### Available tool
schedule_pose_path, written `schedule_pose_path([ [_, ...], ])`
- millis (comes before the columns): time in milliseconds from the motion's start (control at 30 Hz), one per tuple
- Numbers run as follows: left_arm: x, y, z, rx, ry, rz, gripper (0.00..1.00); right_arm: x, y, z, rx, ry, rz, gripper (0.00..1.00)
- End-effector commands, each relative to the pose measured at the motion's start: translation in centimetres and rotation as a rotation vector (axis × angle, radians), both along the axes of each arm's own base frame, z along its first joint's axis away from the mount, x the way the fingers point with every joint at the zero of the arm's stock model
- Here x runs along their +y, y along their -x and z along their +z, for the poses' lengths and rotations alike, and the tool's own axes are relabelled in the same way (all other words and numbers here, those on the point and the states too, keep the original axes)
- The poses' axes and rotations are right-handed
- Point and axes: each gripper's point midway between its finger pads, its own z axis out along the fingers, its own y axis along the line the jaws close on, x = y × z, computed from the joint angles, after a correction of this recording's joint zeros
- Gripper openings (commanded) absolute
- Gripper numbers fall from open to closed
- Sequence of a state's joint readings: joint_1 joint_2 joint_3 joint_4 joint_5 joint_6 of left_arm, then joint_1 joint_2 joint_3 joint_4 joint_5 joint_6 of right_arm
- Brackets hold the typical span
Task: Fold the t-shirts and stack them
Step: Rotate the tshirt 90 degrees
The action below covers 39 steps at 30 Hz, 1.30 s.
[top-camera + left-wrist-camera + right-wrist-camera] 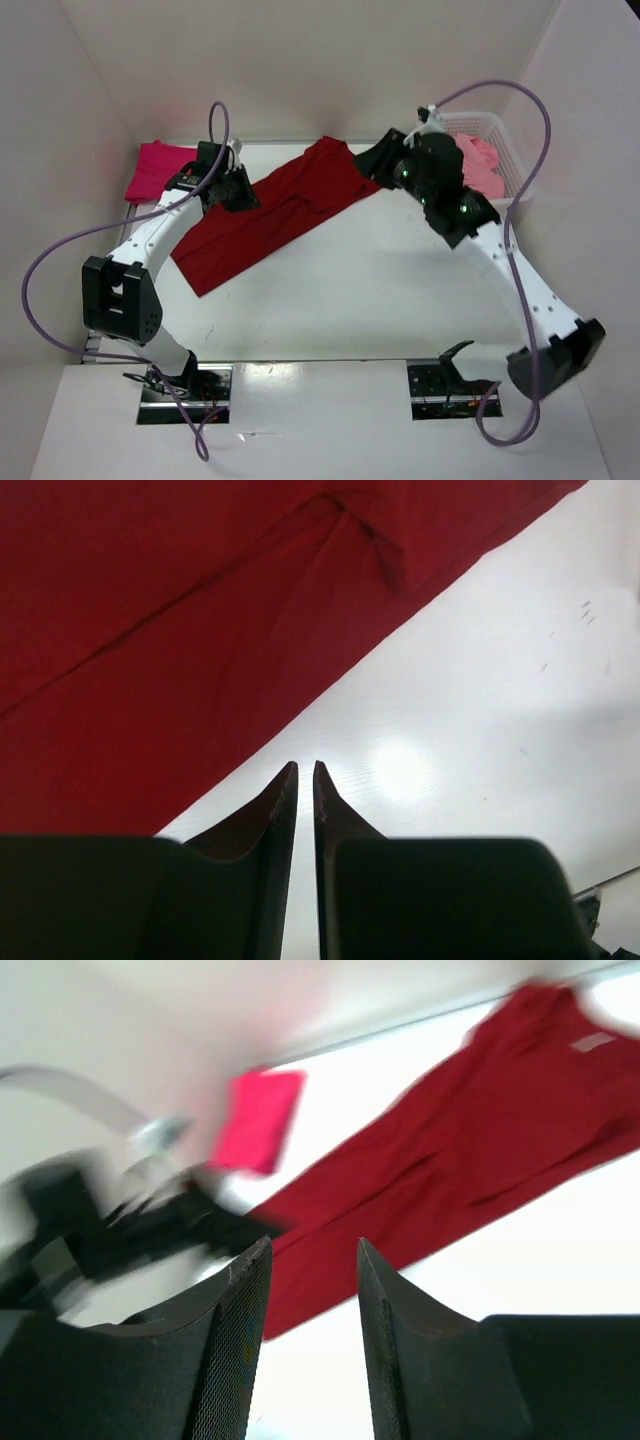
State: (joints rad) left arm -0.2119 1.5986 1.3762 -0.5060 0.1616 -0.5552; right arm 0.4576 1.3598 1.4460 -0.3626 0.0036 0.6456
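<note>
A dark red t-shirt (270, 210) lies spread out diagonally across the table, also filling the top left of the left wrist view (150, 630) and crossing the right wrist view (450, 1160). A bright crimson-pink t-shirt (155, 170) (258, 1120) lies folded at the back left. A light pink t-shirt (483, 165) sits in the basket. My left gripper (238, 195) (305, 767) hovers at the dark red shirt's left edge, its jaws a sliver apart with nothing between them. My right gripper (368, 162) (312, 1245) is open and empty by the shirt's back right end.
A white mesh basket (500, 130) stands at the back right corner. White walls close in the table on the left, back and right. The left arm (150, 1230) shows blurred in the right wrist view. Purple cables loop beside both arms.
</note>
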Motion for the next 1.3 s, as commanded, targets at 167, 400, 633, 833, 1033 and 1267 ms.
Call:
schedule_pose_path([
  [167,4.3,-0.7,-0.1,0.004,-0.037,0.087,0.22,19.3,10.0,-17.5,0.318,-0.037,0.358,0.45],
  [400,9.8,-1.3,0.0,-0.001,-0.036,0.22,0.27,27.2,10.5,-25.6,0.425,-0.061,0.421,0.45],
  [633,10.2,-1.0,-0.2,0.003,-0.029,0.237,0.3,30.3,10.5,-32.3,0.562,-0.079,0.347,0.5],
  [833,10.3,-1.2,0.5,-0.015,-0.034,0.244,0.3,32.2,10.8,-34.6,0.595,-0.105,0.291,0.45],
  [1033,10.3,-0.7,0.1,-0.006,-0.035,0.244,0.3,33.3,10.5,-35.5,0.66,-0.114,0.26,0.25],
  [1267,9.8,-0.5,0.9,-0.021,-0.008,0.232,0.3,33.3,9.8,-35.6,0.731,-0.086,0.2,0.38],
])
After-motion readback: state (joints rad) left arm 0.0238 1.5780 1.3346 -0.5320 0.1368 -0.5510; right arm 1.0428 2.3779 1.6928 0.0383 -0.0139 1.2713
